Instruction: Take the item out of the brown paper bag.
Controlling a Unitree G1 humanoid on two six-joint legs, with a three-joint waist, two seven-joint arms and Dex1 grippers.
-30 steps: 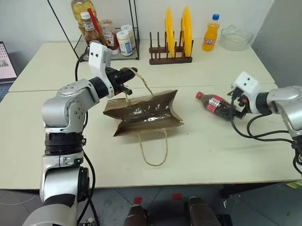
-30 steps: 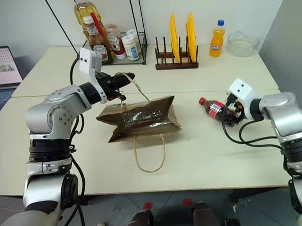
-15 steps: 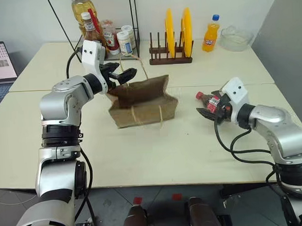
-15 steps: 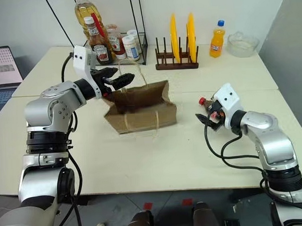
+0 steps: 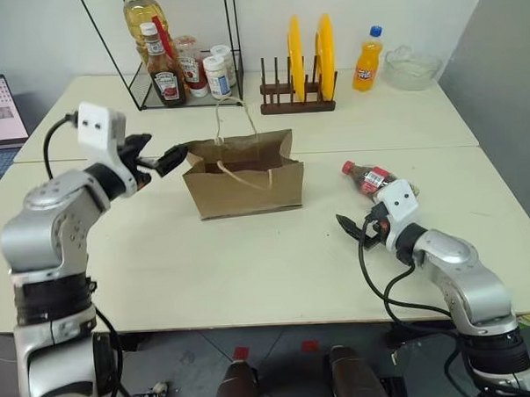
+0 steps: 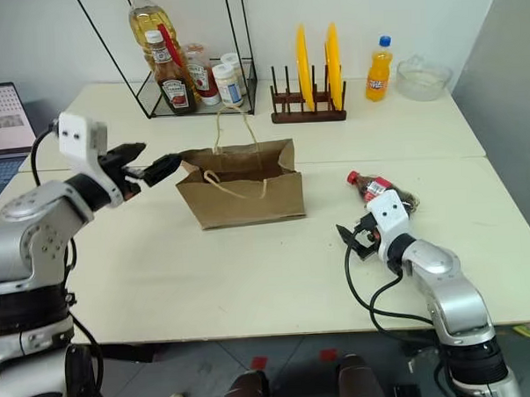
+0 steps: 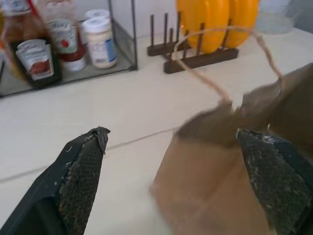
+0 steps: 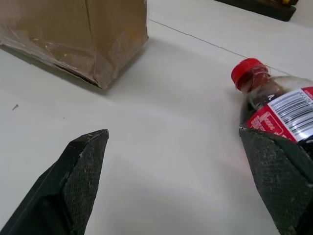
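The cola bottle lies right of the upright bag (plate rack behind)

You see the brown paper bag standing upright on the table, mouth up, one cord handle arching above it and the other draped across its front. Your left gripper sits just beside the bag's left top edge — fingers spread, holding nothing. The cola bottle lies on its side, right of the bag. Your right gripper rests near it — jaws apart, empty.
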